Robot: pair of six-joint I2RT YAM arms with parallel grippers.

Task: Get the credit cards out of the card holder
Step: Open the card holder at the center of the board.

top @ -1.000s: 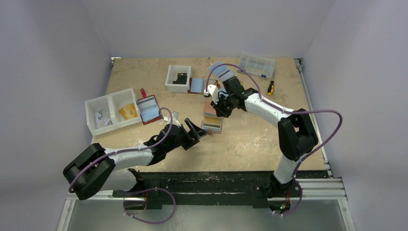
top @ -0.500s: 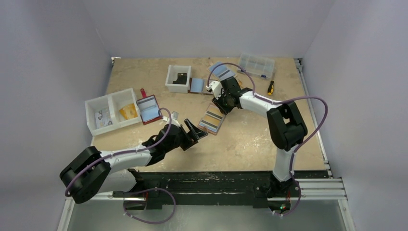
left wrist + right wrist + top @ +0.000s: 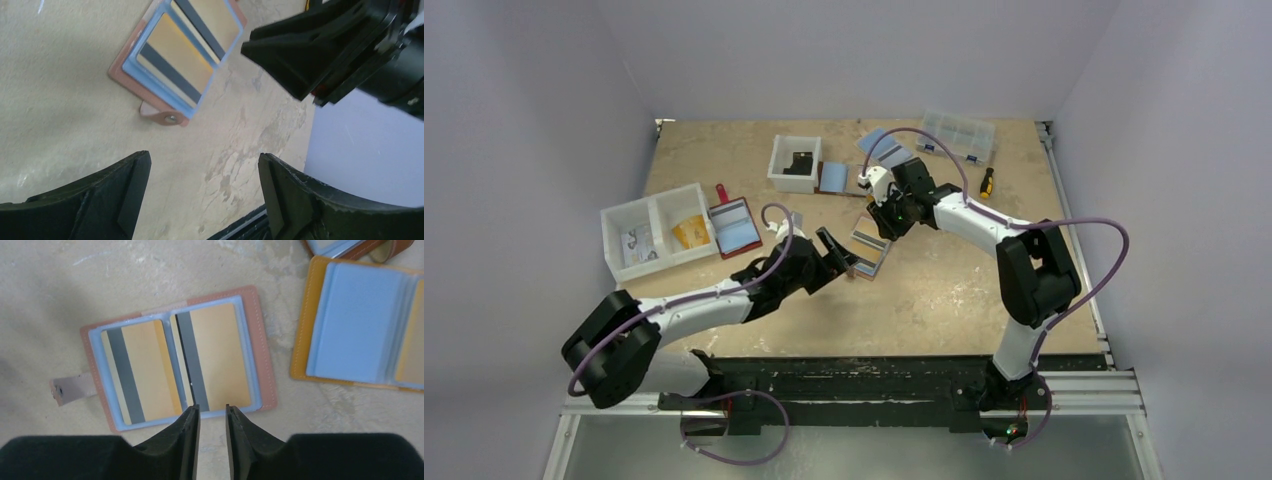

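Note:
The card holder (image 3: 868,248) lies open and flat on the table, tan-pink leather with light blue sleeves and a strap tab (image 3: 70,388). Each half holds a gold card with a dark grey stripe, one on the left (image 3: 137,370) and one on the right (image 3: 212,357). My right gripper (image 3: 210,412) hovers at the holder's edge by its spine, jaws a narrow gap apart with nothing between them; it also shows in the top view (image 3: 882,215). My left gripper (image 3: 205,165) is wide open and empty above bare table just short of the holder (image 3: 175,55).
An open orange wallet (image 3: 360,325) lies close beside the holder. Farther off are a dark red wallet (image 3: 734,226), a white two-part bin (image 3: 657,230), a small white box (image 3: 794,163), a clear organiser (image 3: 959,135) and a screwdriver (image 3: 987,182).
My right gripper drew back from over the holder toward its far edge, and the holder now lies open and flat. My left gripper moved slightly forward, closer to the holder.

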